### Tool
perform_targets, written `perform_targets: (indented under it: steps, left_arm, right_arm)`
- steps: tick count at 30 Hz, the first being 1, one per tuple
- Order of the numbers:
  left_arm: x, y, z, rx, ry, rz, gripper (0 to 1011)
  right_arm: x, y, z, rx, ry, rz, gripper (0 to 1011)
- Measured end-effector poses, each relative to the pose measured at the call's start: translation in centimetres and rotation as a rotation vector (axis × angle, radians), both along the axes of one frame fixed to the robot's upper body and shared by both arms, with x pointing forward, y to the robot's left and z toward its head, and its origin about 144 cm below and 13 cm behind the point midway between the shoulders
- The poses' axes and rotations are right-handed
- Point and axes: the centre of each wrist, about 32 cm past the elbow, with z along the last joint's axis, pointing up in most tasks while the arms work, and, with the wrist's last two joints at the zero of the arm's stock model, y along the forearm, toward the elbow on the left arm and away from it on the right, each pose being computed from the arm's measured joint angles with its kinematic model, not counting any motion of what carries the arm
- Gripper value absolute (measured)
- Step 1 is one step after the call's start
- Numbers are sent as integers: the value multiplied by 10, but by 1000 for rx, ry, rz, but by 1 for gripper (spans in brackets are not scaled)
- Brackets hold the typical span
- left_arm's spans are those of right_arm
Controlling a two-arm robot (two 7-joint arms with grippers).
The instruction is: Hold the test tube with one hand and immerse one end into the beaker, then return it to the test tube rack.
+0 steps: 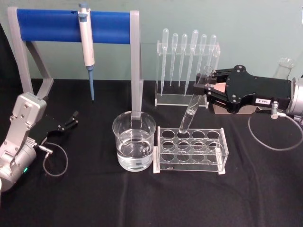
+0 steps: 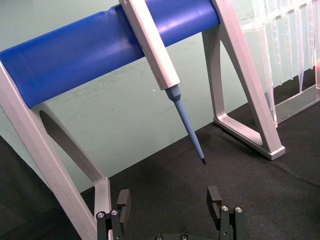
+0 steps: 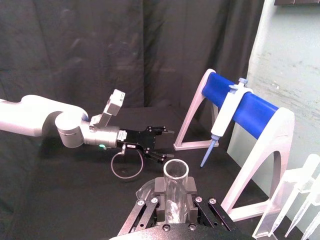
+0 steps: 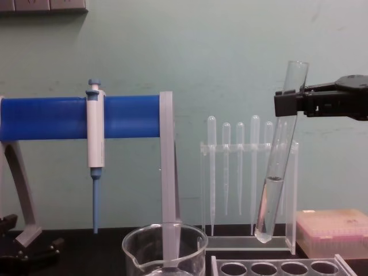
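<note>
Head view: clamped in the right gripper (image 1: 202, 91), fingers closed on the glass just under the rim, a test tube (image 1: 190, 113). Hanging tilted, round end low, over the back row of the rack (image 1: 189, 164), clear of the holes. Partly filled with clear liquid (image 4: 269, 207), as seen from the chest. Just left of the rack, a beaker (image 1: 114, 130) holding water (image 1: 134, 158), well short of full. Parked far left above the black cloth (image 1: 142, 203), the left gripper (image 1: 72, 119), fingers spread wide with nothing between them.

Judging by this: mid-carry, out of the rack and not in the beaker. Cannot tell whether bound for the dip or for the rack.

If for the dip: shift left until above the beaker's mouth, straighten toward upright, then lower until the round end sits under the water, staying off the rim and wall.

If for the rack: line the round end over one hole, bring upright, lower slowly, and only then loosen the grip.

Either way, hold firm. Smooth thin glass, likely to slip or crack under a knock.
</note>
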Motion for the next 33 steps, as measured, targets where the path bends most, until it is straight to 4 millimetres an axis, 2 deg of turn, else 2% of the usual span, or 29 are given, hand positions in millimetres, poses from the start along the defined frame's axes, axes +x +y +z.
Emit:
perform_targets:
  steps: [33]
  left_arm:
    - [0, 0, 0, 0, 0, 0, 1000]
  right_arm:
    - [0, 0, 0, 0, 0, 0, 241]
